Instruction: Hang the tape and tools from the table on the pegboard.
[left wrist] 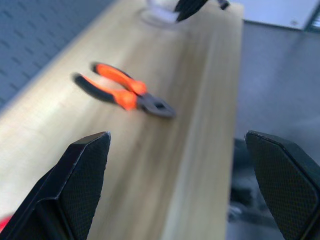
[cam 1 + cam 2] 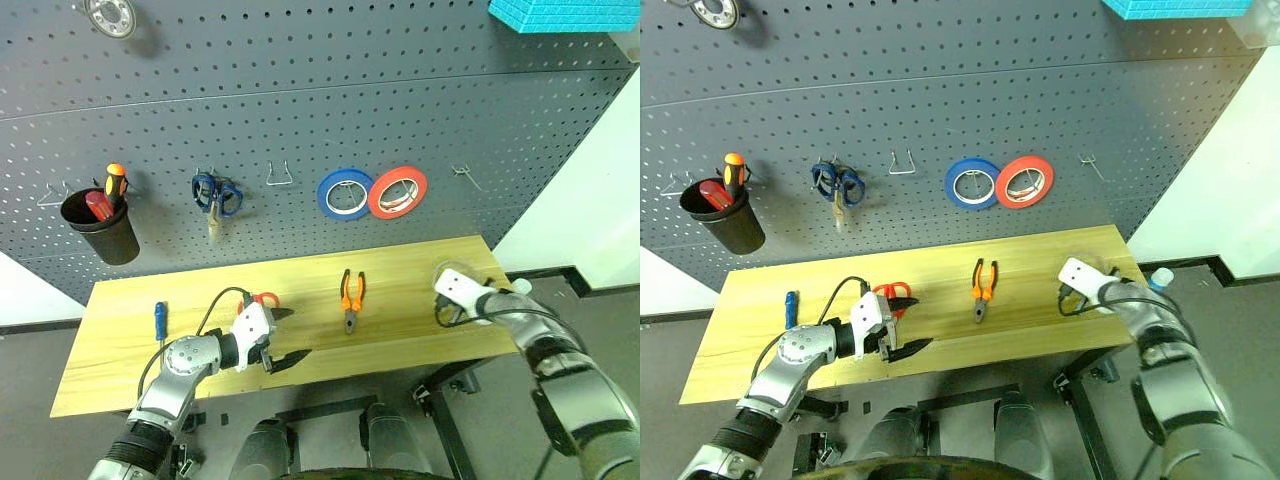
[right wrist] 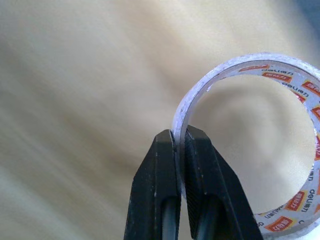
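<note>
A dark grey pegboard (image 2: 300, 120) stands behind the long table (image 2: 410, 320) of light wood, and it already carries a blue roll (image 2: 345, 193), a red roll (image 2: 397, 191), dark blue scissors (image 2: 215, 195) and a black cup (image 2: 105, 232) with screwdrivers. The right gripper (image 3: 179, 150) is closed on the wall of the tape (image 3: 260, 140), one finger inside the ring and one outside, at the right end of the table. The grip is thin, so I think the ring can swing or slip; it is better to lift slowly and keep the hole facing the board. An empty hook (image 2: 466, 176) to the right of the red roll seems the natural target, and the ring should pass fully over its tip before release. The left gripper (image 2: 285, 338) hangs with fingers wide apart above the red scissors (image 2: 262, 299). The pliers (image 2: 351, 296) and the screwdriver (image 2: 158, 320) lie on the table, not yet hung.
</note>
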Controlling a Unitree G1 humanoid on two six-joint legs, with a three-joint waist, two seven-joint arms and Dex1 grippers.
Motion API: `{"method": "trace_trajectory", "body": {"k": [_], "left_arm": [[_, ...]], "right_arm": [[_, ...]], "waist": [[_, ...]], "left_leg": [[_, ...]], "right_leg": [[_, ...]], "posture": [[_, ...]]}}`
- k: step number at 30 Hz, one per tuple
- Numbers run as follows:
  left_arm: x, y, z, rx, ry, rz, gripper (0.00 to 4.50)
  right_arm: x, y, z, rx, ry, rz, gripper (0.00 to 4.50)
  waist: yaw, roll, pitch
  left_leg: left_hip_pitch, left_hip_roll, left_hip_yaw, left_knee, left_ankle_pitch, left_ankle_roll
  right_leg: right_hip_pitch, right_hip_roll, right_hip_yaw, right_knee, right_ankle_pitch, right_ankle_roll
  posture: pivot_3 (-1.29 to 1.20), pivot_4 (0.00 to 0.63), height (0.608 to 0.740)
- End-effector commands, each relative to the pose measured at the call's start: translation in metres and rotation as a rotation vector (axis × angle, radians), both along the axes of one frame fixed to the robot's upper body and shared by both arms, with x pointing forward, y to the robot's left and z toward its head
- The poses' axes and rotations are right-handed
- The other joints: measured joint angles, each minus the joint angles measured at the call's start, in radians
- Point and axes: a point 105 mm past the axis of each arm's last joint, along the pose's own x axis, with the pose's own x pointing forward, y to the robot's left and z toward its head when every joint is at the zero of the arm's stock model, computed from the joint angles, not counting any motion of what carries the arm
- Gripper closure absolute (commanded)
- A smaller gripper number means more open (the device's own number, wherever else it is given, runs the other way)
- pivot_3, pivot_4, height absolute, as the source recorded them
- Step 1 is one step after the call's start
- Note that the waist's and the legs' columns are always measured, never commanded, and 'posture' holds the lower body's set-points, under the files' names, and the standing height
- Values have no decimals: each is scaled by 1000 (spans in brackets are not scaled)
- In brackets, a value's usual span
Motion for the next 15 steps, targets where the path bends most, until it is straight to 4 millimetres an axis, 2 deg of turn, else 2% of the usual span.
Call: {"method": "trace_trajectory", "body": {"k": [1,4,8,12,15], "left_arm": [[7,2,17,-35,-92,34,0],[10,0,18,-40,-109,43,0],[15,-4,21,-48,-116,25,0],[21,-8,27,-61,-132,10,0],[21,-10,29,-69,-138,1,0]], "right_arm": [[5,4,45,-257,-330,207,4479],[0,7,72,-402,-519,312,4479],[11,13,112,-482,-691,345,4479],[30,20,138,-512,-755,363,4479],[44,26,154,-519,-774,370,4479]], "waist": [[0,0,0],[-7,0,0],[-13,0,0],[-14,-1,0],[-12,-2,0]], "left_leg": [[0,0,0,0,0,0],[1,0,1,0,0,0],[0,0,7,1,0,0],[2,0,10,3,0,1],[10,-1,12,3,0,1]], "right_leg": [[0,0,0,0,-1,0],[0,0,1,1,-3,3],[3,0,7,1,-2,2],[4,4,16,1,-1,3],[6,4,19,0,-1,3]], "posture": [[-51,78,740],[-74,77,740],[-87,75,740],[-78,70,740],[-67,68,740]]}}
